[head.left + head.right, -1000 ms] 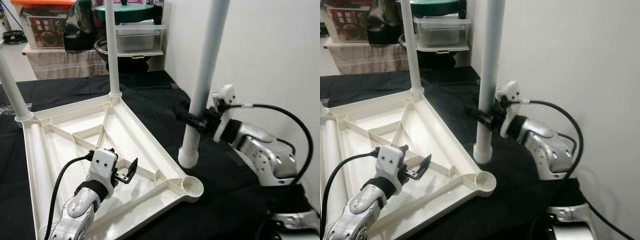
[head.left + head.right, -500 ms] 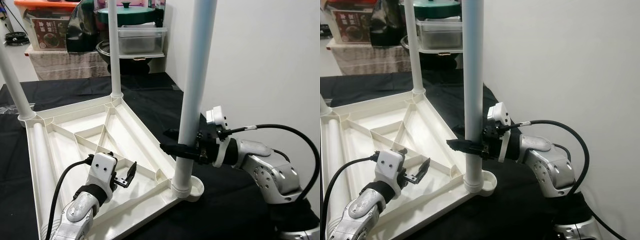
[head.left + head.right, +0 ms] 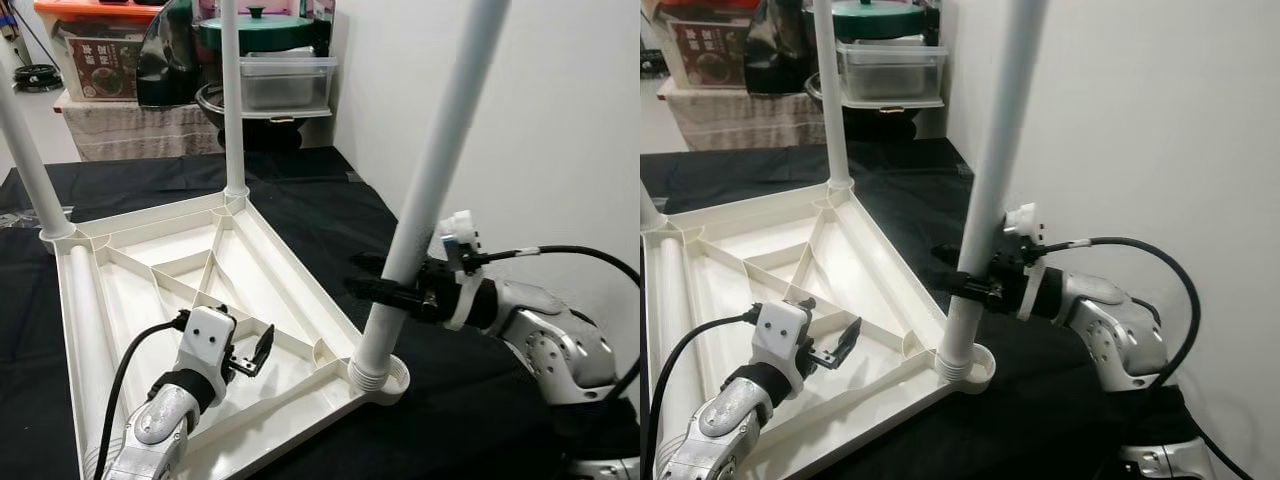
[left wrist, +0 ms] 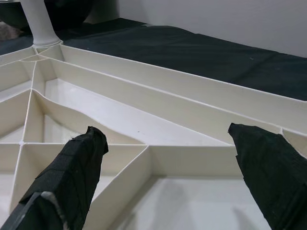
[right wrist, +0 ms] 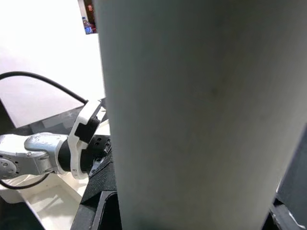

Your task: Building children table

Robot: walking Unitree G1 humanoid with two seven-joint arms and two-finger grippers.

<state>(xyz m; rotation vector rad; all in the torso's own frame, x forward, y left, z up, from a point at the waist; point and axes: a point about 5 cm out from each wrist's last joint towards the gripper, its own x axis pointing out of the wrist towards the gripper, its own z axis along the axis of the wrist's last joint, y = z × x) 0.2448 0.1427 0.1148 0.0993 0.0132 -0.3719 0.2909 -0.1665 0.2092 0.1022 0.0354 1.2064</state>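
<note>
The white table top [image 3: 150, 270] lies upside down on a black cloth, ribs facing up. Two white legs stand in its far corners [image 3: 232, 100] [image 3: 25, 170]; another leg [image 3: 75, 310] lies along its left channel. My right gripper [image 3: 388, 289] is shut on a fourth white leg [image 3: 440, 150], which leans with its top to the right and its threaded end in the near right corner socket [image 3: 380, 375]. That leg [image 5: 192, 120] sits close up in the right wrist view. My left gripper [image 3: 250, 355] hovers open over the ribs, its fingertips [image 4: 72, 167] apart with nothing between them.
A white wall [image 3: 560, 120] runs close on the right. Behind the table stand a box [image 3: 95, 60], a dark pot [image 3: 260, 30] and a clear plastic container [image 3: 285, 80] on a low shelf. The black cloth [image 3: 460, 420] covers the surface around the table top.
My right gripper carried the leg from the cloth beside the table top to the near right corner socket. Its top has since tilted to the right. The left gripper stayed put.
</note>
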